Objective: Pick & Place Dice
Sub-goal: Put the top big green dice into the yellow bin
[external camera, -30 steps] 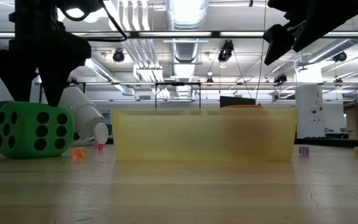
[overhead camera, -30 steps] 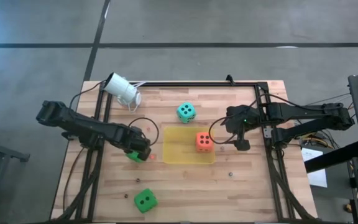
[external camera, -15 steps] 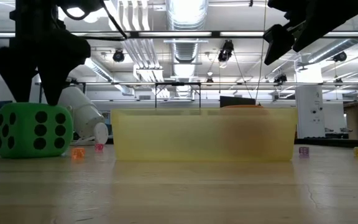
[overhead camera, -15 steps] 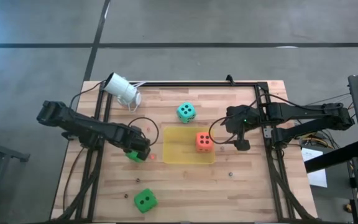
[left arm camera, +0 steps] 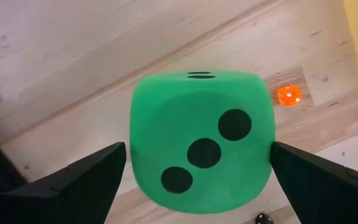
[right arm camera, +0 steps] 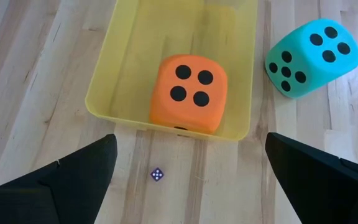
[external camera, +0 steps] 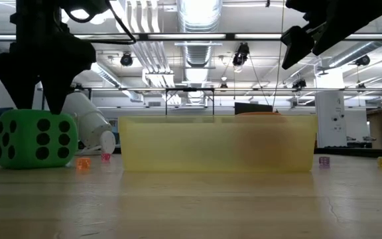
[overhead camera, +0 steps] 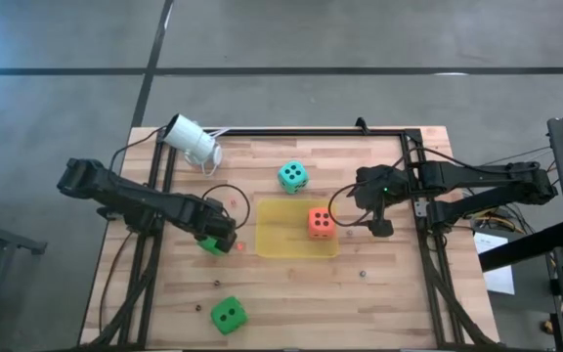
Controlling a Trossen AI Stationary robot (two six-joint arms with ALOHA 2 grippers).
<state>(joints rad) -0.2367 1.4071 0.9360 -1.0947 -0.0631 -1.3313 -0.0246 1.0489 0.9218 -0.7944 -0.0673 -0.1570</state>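
A bright green die (left arm camera: 201,152), three pips up, rests on the table left of the yellow tray (overhead camera: 274,244). My left gripper (overhead camera: 219,237) points straight down over it, open, with one finger on either side of the die (external camera: 35,138) and the tips near its top. The orange-red die (right arm camera: 188,93) lies inside the tray. The teal die (overhead camera: 293,177) sits beyond the tray. A second green die (overhead camera: 228,315) lies near the front edge. My right gripper (overhead camera: 380,225) hangs open, high up to the right of the tray.
A white cylinder-shaped camera (overhead camera: 192,142) lies at the far left corner. Tiny dice are scattered on the wood: an orange one (left arm camera: 289,94) by the green die and a purple one (right arm camera: 157,175) to the right of the tray. Black frame rails (overhead camera: 426,264) run along both sides.
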